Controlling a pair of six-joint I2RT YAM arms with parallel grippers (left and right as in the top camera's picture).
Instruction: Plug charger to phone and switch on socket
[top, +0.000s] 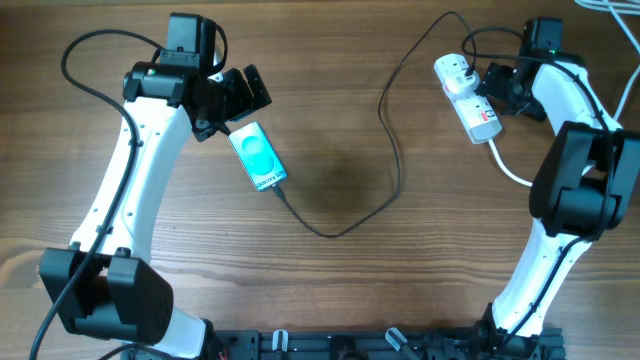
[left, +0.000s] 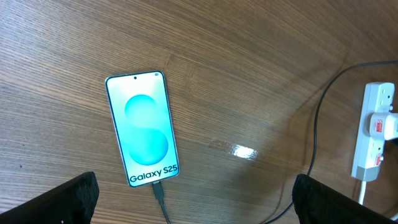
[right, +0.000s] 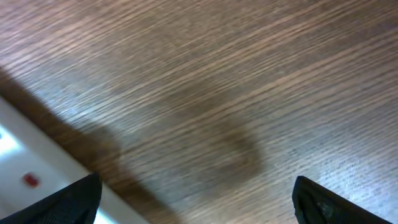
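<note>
Looking down from overhead, the small flat smartphone with a bright cyan screen (top: 258, 157) lies face up on the brown wood-grain counter (top: 330, 300), just beside the left jaws, which stand wide apart and hold nothing. The long thin black charger cable (top: 330, 233) loops from the phone's lower end across to a white plug adapter (top: 452, 70) seated in the white elongated power strip (top: 480, 118). The right jaws hang beside it, likewise spread and empty, probably placed to reach its switch. From the left wrist, the cable's small connector (left: 159, 191) meets the phone's "Galaxy" end, seemingly seated. From the right wrist, only the power strip's white edge (right: 15, 152) with a red mark shows at the lower left; whether it is switched on I cannot tell.
</note>
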